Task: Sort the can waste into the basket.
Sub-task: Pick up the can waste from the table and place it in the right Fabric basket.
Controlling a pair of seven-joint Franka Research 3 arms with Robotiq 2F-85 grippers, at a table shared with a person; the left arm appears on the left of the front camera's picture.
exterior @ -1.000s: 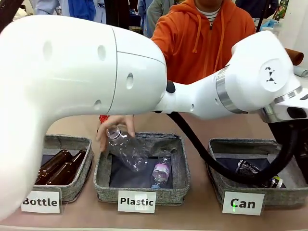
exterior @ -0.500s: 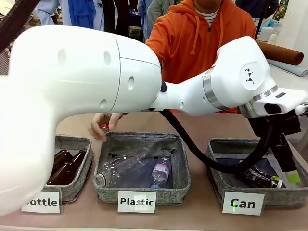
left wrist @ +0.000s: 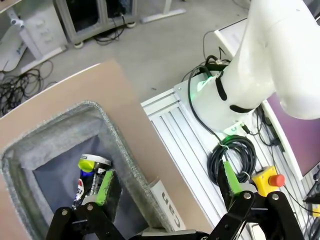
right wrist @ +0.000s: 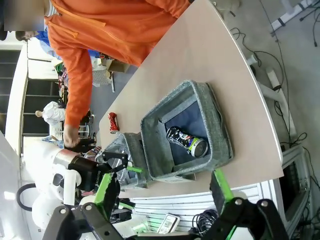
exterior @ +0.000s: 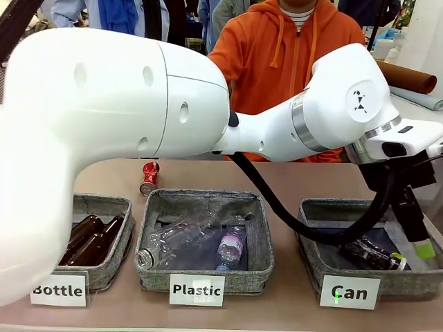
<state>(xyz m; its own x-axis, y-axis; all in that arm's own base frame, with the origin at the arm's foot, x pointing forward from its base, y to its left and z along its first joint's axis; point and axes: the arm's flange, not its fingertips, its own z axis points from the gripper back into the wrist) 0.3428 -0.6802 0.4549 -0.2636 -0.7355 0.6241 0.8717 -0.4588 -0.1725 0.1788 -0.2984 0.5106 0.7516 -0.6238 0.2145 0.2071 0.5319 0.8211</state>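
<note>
The black can [exterior: 372,254] lies on its side in the grey basket [exterior: 310,254] labelled "Can" at the front right. My left arm reaches across the table, and its gripper [exterior: 415,238] hangs open just above that can, holding nothing. From the left wrist, the can [left wrist: 91,176] shows under one finger [left wrist: 103,187], inside the basket [left wrist: 60,125]. The red can [exterior: 149,178] lies on the table behind the "Plastic" basket. My right gripper [right wrist: 162,189] is open and high, looking down on the basket [right wrist: 216,125], the black can [right wrist: 186,140] and the red can [right wrist: 113,122].
The "Plastic" basket [exterior: 149,259] in the middle holds clear bottles. The "Bottle" basket [exterior: 124,238] at the left holds brown glass bottles. A person in an orange hoodie [exterior: 277,62] stands at the far side. A black cable [exterior: 291,214] hangs from my left arm.
The person's hand dropped a clear bottle into the "Plastic" basket and drew back, uncovering the red can. My left arm shifted left over the "Can" basket, bringing its gripper into sight.
</note>
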